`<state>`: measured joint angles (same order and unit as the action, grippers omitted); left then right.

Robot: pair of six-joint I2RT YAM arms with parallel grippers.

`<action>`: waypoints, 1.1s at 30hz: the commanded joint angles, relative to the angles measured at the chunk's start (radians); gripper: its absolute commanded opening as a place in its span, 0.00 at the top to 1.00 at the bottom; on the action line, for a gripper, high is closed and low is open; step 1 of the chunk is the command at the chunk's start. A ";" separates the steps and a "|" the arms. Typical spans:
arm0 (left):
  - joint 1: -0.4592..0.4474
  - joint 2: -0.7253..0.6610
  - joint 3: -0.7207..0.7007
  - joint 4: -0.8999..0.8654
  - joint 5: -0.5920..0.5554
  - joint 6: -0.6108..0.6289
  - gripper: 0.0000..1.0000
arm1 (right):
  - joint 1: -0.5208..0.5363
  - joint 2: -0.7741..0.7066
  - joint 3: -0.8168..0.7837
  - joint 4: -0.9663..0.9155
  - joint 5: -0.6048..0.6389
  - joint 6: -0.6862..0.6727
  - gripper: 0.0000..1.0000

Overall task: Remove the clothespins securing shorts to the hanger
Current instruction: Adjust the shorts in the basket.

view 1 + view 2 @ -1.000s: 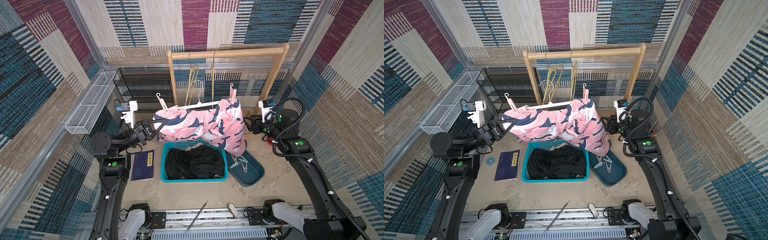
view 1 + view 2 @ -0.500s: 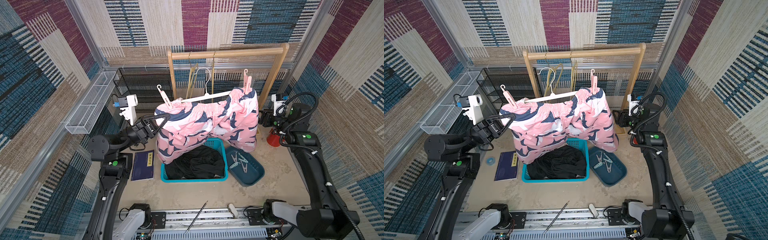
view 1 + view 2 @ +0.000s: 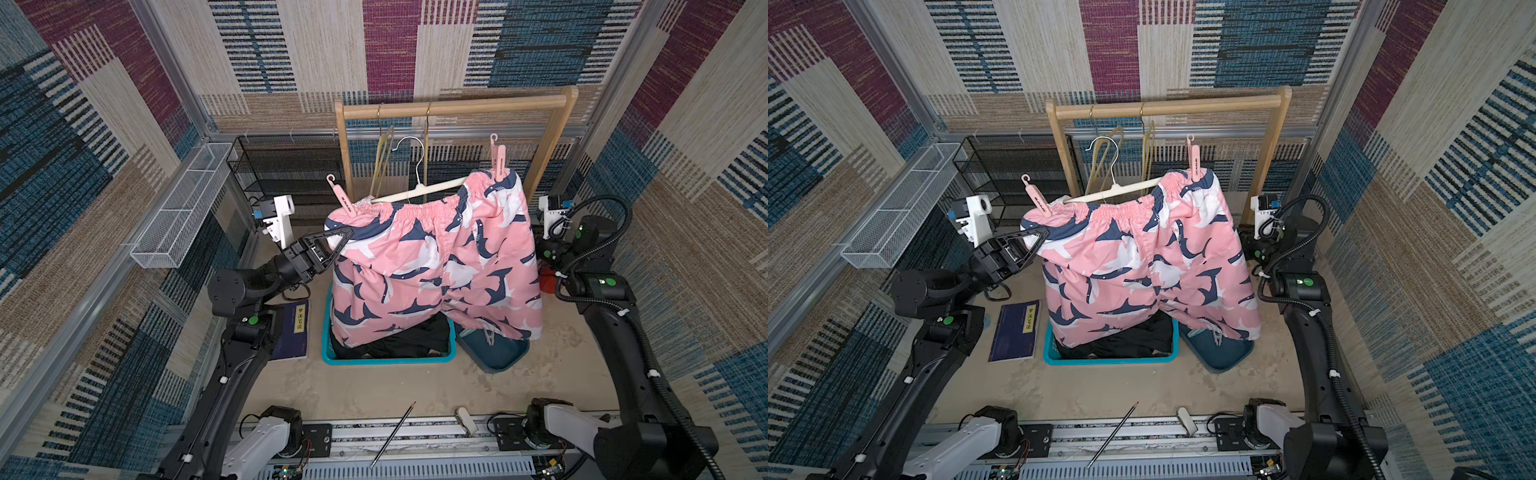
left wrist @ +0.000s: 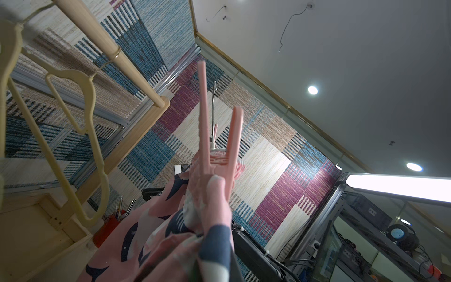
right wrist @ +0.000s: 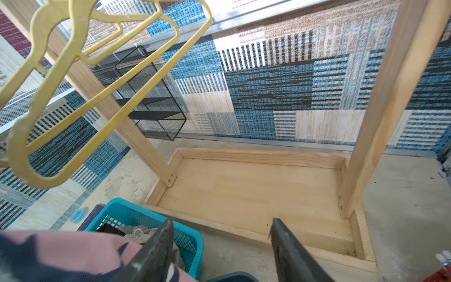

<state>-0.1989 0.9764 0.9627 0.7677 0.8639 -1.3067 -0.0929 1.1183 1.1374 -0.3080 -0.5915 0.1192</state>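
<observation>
Pink shark-print shorts point(image 3: 432, 266) hang from a white hanger point(image 3: 419, 192) whose hook is free below the rail. One pink clothespin point(image 3: 343, 198) pins the waistband at the left end and another clothespin point(image 3: 498, 160) at the right end; both show in both top views. My left gripper point(image 3: 345, 236) is shut on the waistband corner just below the left clothespin point(image 4: 214, 136); fabric hides its jaws in the left wrist view. My right gripper point(image 5: 220, 223) is open with nothing between its fingers, low behind the shorts' right edge, which hides it in both top views.
A teal basket point(image 3: 386, 359) holding black shorts point(image 3: 415, 340) sits under the pink pair, beside a dark blue tray point(image 3: 494, 359) of loose clothespins. The wooden rack point(image 3: 453, 107) carries yellow hangers point(image 3: 384, 162). A notebook point(image 3: 293, 332), black wire shelf point(image 3: 286, 166), red pen cup point(image 3: 546, 282) and pencil point(image 3: 392, 434) lie around.
My left gripper has lifted, and the hanger with the shorts has risen and now hangs full length. My right arm has drawn back to the right, its jaws a little wider.
</observation>
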 commanded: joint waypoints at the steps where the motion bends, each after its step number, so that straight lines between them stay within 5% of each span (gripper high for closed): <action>1: -0.002 0.004 -0.039 0.148 -0.052 -0.024 1.00 | 0.006 -0.027 -0.048 0.055 -0.094 0.040 0.35; 10: 0.016 0.024 -0.084 0.117 -0.034 0.057 1.00 | 0.222 -0.112 -0.207 0.128 -0.022 0.079 0.37; 17: 0.122 0.030 -0.103 0.124 0.027 0.053 1.00 | 0.400 -0.143 -0.315 0.253 0.048 0.167 0.38; 33: 0.201 0.076 -0.117 0.194 0.120 0.039 1.00 | 0.719 0.017 -0.348 0.436 0.192 0.230 0.39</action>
<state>-0.0002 1.0477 0.8330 0.8810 0.9653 -1.2800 0.6022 1.1107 0.7952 0.0475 -0.4339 0.3225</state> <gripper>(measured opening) 0.094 0.612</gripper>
